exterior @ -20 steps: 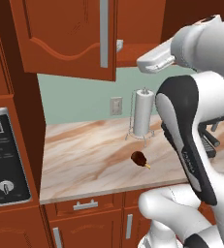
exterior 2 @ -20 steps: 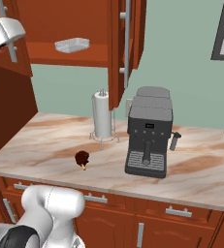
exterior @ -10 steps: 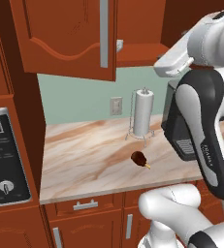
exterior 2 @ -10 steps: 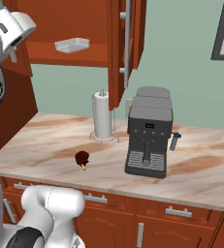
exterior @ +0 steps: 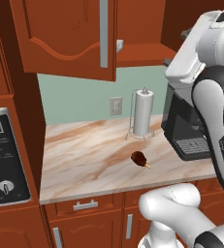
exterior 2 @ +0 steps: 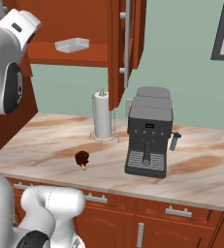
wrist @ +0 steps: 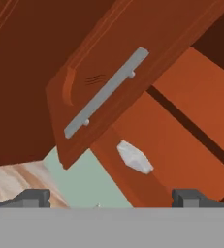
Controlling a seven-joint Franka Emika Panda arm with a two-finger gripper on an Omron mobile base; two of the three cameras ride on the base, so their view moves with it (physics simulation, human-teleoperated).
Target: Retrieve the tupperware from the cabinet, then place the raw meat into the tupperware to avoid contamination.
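Note:
The tupperware is a shallow white tray on the bottom shelf of the open cabinet. In the hand view the tupperware lies on the shelf just past the swung-out cabinet door and its silver handle. My gripper is open and empty, some way short of the shelf, aimed across at it. The raw meat lies on the marble counter in front of the paper-towel roll; from the right it is the dark lump.
A paper-towel roll on a wire stand and a grey coffee machine stand on the counter. An oven panel is at the far left. The open door hangs over the counter's left half.
My hand has swung up and to the right in the left base view, away from the open door's edge. The jaws stayed open; meat and tupperware have not moved.

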